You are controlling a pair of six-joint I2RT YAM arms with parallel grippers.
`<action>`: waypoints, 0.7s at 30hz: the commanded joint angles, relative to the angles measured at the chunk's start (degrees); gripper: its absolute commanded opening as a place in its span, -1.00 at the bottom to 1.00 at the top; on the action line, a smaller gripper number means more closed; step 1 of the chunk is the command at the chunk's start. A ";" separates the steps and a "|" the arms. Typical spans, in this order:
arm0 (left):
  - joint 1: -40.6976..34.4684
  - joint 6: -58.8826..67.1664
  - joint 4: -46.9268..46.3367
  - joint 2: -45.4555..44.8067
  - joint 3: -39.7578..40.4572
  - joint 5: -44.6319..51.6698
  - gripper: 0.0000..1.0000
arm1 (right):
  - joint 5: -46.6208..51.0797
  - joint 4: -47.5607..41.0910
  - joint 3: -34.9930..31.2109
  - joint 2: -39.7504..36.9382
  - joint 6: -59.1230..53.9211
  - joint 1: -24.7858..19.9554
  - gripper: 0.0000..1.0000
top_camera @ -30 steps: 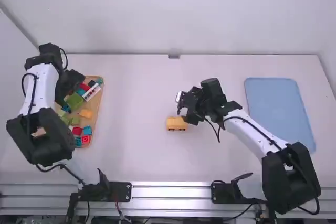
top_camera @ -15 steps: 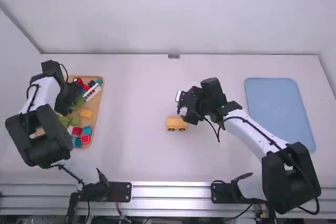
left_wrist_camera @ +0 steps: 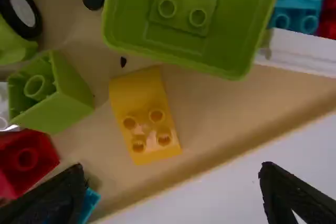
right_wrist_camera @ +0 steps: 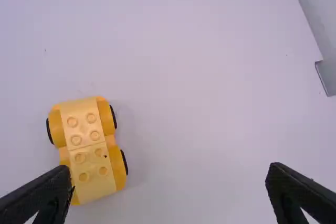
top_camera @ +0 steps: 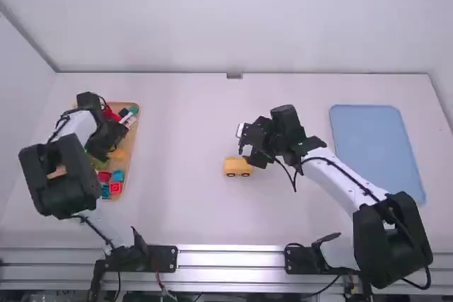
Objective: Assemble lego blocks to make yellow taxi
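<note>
At the left side, a light wooden tray (left_wrist_camera: 226, 114) holds many mixed blocks, and the left gripper (left_wrist_camera: 173, 170) is above it, its two fingers spread wide with nothing between the tips. Below lies a yellow plastic block (left_wrist_camera: 146, 116) with four studs facing up and one curved end, very near a lime green open box (left_wrist_camera: 194, 19); a smaller green block (left_wrist_camera: 60, 90) is just beside. I judge that this yellow block is the one to pick, maybe as the roof. It is good to turn the wrist slightly, go down straight, and close on its long flat sides, without pushing the box. In the middle of the table stands the yellow car body (right_wrist_camera: 86, 150) with black wheels. Near it the right gripper (right_wrist_camera: 169, 170) has its fingers well apart and empty.
</note>
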 commanded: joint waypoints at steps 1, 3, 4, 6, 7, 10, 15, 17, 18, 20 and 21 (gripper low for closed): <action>0.20 -0.39 -0.07 1.73 -0.85 -0.59 0.68 | -0.55 -0.09 0.85 -0.87 0.00 0.11 0.97; 0.20 -0.07 0.39 2.75 -0.85 -0.61 0.66 | -0.52 -0.13 0.83 -0.87 0.52 0.11 0.97; 0.20 -0.09 0.61 3.41 -0.85 -0.66 0.64 | -0.52 -0.13 0.83 -0.87 0.90 0.11 0.97; 0.20 -0.09 0.74 4.15 -0.87 -1.38 0.54 | -0.52 -0.15 0.83 -0.87 0.83 0.11 0.97; 0.20 -0.37 0.70 4.42 -0.87 -2.10 0.50 | -0.52 -0.15 0.83 -0.87 0.83 0.11 0.97; 0.09 -0.68 0.50 5.09 -0.90 -3.28 0.38 | -0.52 -0.15 0.83 -0.87 0.83 0.11 0.97; -1.40 -0.70 3.58 5.16 -2.73 -3.63 0.28 | -0.55 -0.15 0.83 -0.87 0.83 0.11 0.97; -1.14 -0.68 4.98 5.16 -3.69 -3.67 0.17 | -0.55 -0.31 0.83 -0.87 0.83 0.11 0.97; -1.09 -0.70 5.68 5.16 -4.33 -3.67 0.15 | -0.52 -0.35 0.83 -0.87 0.85 0.11 0.97; -0.94 -0.70 7.28 5.16 -5.44 -3.67 0.11 | -0.52 -0.44 0.83 -0.87 0.83 0.11 0.97; -0.90 -0.68 8.09 5.16 -6.01 -3.72 0.10 | -0.52 -0.55 0.83 -0.87 0.83 0.11 0.97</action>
